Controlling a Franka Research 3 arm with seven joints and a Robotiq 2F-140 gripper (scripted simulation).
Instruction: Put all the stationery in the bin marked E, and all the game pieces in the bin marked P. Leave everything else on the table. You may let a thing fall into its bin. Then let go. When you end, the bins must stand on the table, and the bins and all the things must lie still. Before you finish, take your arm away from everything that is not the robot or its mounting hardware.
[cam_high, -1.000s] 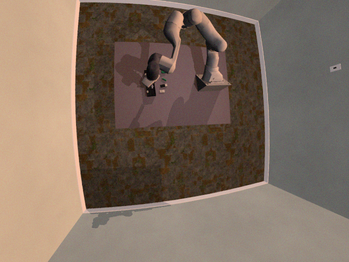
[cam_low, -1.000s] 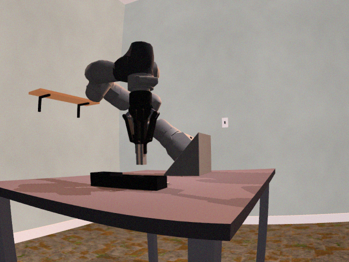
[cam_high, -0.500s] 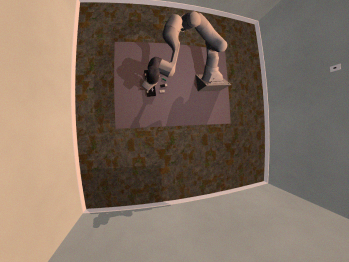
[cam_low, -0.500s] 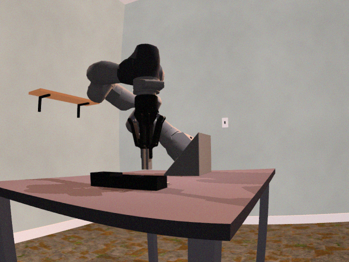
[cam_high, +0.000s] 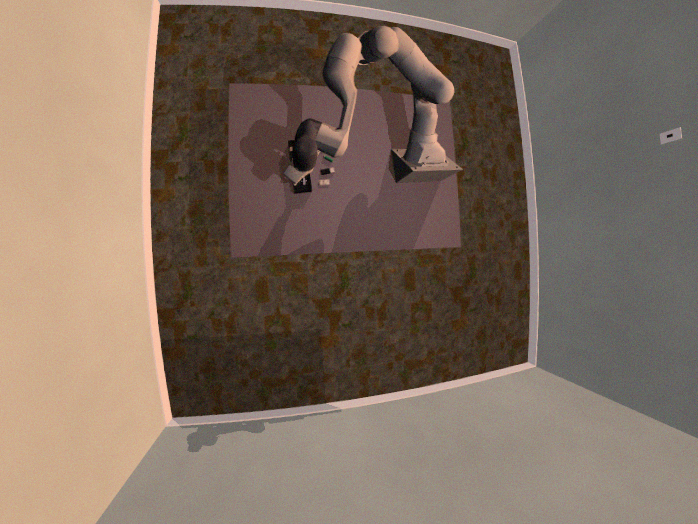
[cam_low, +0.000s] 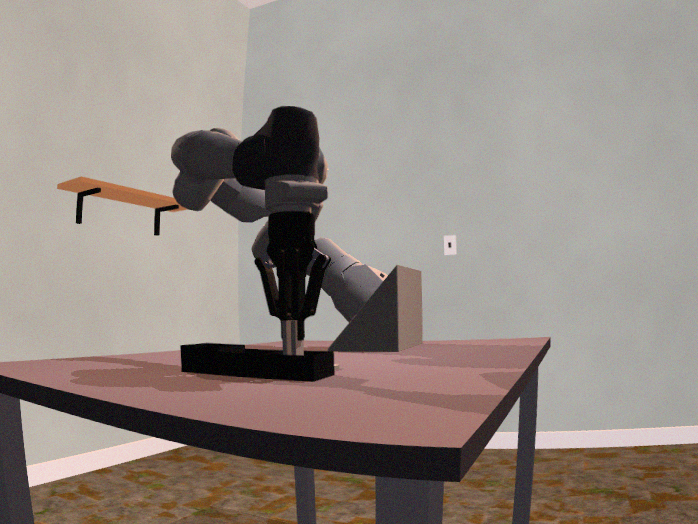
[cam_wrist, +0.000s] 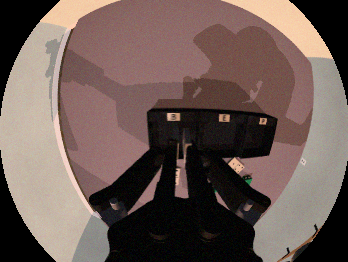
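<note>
1. You have the gripper (cam_low: 292, 354) (cam_wrist: 180, 135) pointing down at the B end of the row of bins, its tips reaching below the rim in the exterior view
2. Its fingers stand narrow, almost together; a pale grey streak shows by the tips in the wrist view, but you can't tell from it that anything is held
3. Your black bins (cam_high: 302, 189) (cam_low: 248, 363) (cam_wrist: 212, 112) stand joined in a row on the worktop (cam_high: 383, 225) (cam_low: 394, 406) (cam_wrist: 115, 45), with bin E (cam_wrist: 220, 135) between bin B (cam_wrist: 162, 130) and bin P (cam_wrist: 257, 137)
4. The bin insides are too dark for you to make out what lies in them
5. On the robot-base side of the row, you have a whitish block (cam_high: 324, 182) (cam_wrist: 177, 176) on the worktop, near the B end
6. Near that block, you can see a dark piece with a pale end (cam_high: 327, 170), and past it a slim green item (cam_high: 328, 159) (cam_wrist: 215, 190)
7. A pale tile with dark dots (cam_wrist: 236, 165) lies just outside the bins, and a green-and-black thing (cam_wrist: 247, 178) is close to it, partly hidden by a finger linkage
</note>
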